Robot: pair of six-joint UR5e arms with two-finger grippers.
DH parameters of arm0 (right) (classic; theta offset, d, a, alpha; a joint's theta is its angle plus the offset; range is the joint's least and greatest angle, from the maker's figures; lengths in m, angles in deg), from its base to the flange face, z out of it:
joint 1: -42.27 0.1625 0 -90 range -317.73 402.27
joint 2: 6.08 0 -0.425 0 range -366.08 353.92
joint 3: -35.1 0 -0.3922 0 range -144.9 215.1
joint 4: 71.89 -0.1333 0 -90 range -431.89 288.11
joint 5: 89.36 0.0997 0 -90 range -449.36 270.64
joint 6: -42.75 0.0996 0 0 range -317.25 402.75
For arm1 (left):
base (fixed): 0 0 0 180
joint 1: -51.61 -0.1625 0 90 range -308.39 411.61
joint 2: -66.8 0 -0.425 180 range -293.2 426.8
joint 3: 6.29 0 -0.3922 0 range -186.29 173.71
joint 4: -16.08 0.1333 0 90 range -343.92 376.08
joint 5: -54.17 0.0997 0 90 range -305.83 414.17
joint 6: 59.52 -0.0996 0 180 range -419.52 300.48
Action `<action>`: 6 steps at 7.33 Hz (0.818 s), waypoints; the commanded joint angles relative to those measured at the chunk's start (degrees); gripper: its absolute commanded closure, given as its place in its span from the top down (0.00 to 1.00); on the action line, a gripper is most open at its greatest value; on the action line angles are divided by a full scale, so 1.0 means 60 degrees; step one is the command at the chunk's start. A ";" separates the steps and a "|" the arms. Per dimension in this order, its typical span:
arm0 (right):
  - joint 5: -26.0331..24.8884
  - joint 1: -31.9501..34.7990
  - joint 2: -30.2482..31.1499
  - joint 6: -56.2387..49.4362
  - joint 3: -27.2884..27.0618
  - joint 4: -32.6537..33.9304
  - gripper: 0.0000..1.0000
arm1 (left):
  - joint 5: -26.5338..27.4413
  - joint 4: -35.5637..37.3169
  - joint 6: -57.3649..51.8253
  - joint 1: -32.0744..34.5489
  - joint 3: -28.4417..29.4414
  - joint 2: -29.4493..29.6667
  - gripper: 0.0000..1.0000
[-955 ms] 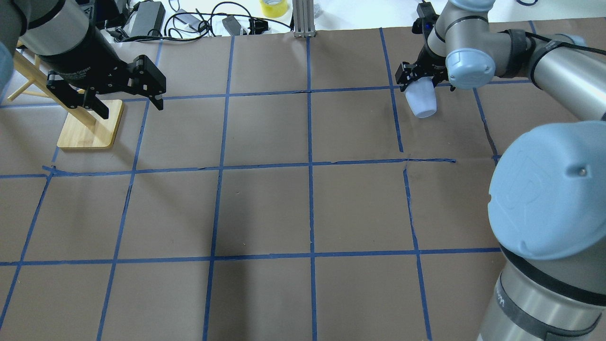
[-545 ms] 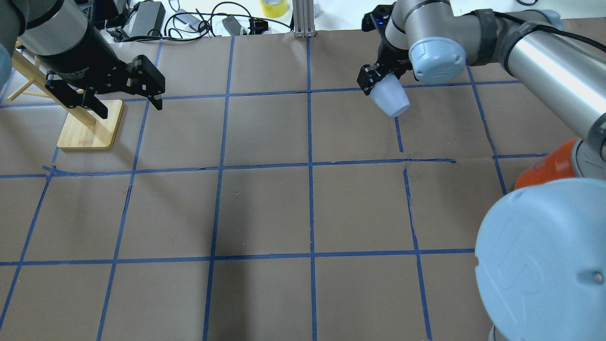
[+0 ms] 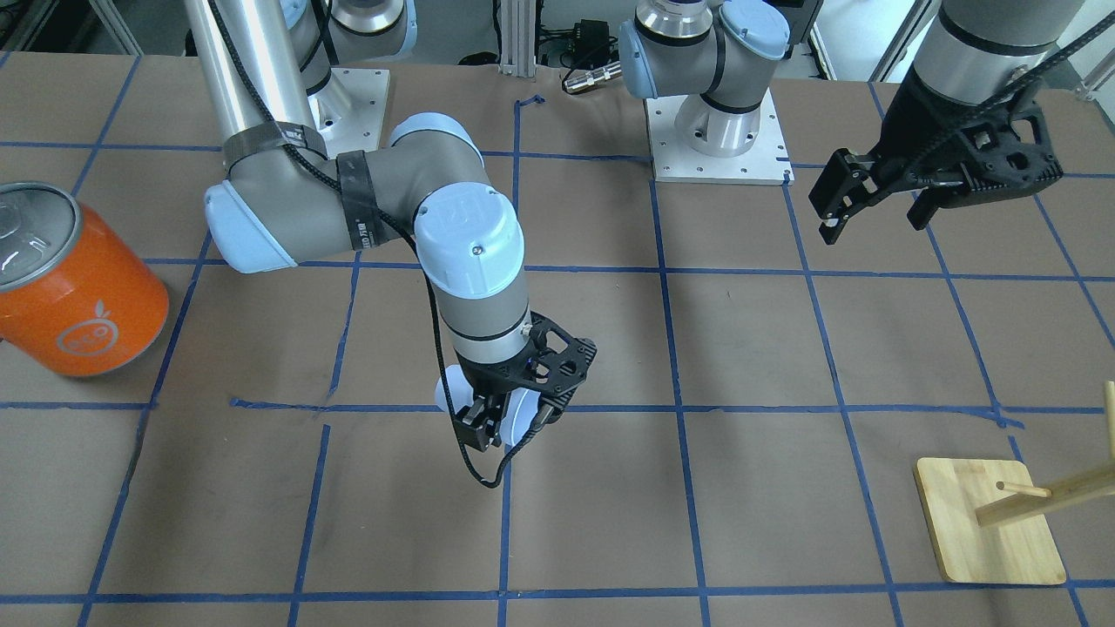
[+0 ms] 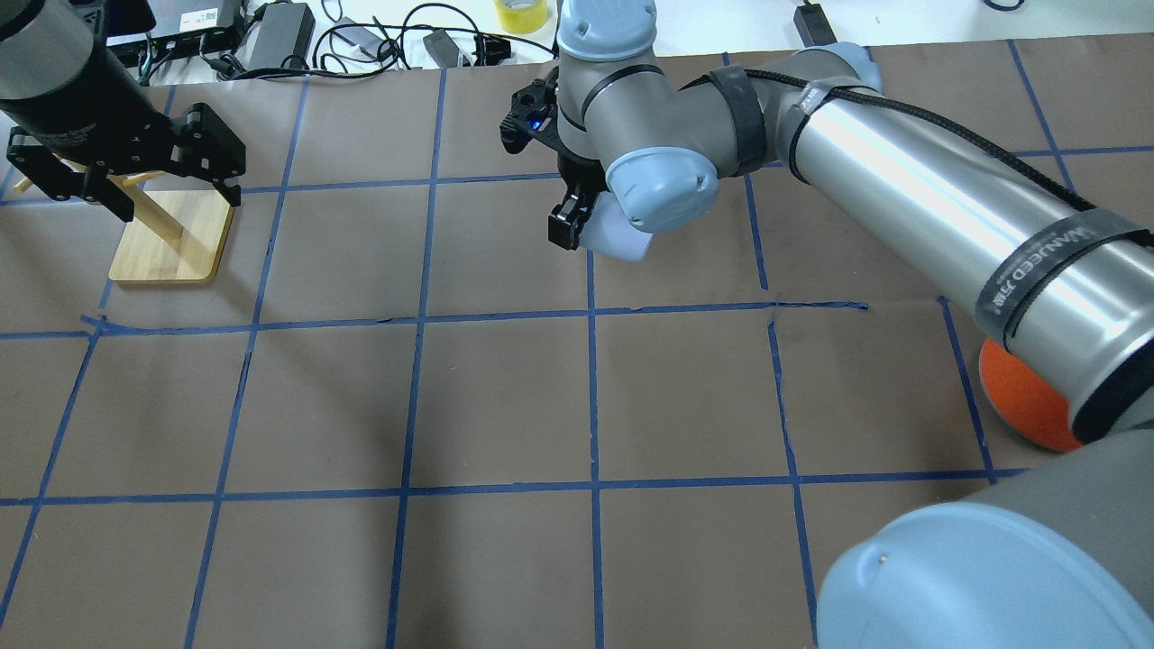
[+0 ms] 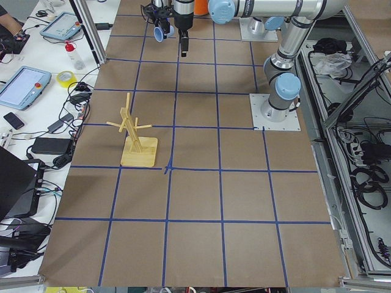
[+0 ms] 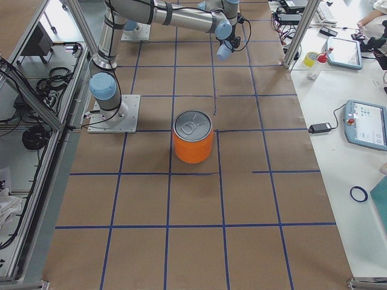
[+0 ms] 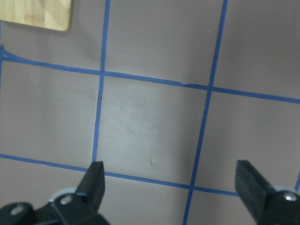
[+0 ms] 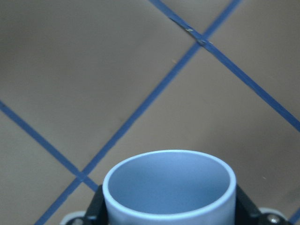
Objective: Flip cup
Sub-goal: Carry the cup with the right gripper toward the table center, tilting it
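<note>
Two grippers show: the right gripper (image 3: 496, 428) pinches the cup (image 8: 168, 187) by its sides, clear of the desk (image 3: 784, 488) near mid-grid. The cup's mouth faces toward the wrist and upward. The left gripper (image 7: 171, 171) is spread wide and empty, likely parked out of the way near the wooden stand (image 3: 989, 531). An orange can (image 3: 78, 296) stands well apart.

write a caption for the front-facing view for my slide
Right gripper holds the pale cup over the table; left gripper hangs open; wooden rack and orange can sit at opposite ends.
</note>
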 commanded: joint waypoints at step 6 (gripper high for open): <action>0.0225 0.1068 -0.0678 -0.1737 -0.1311 0.2237 0.28 | 0.0017 0.0001 -0.0045 -0.0055 -0.0016 -0.0021 1.00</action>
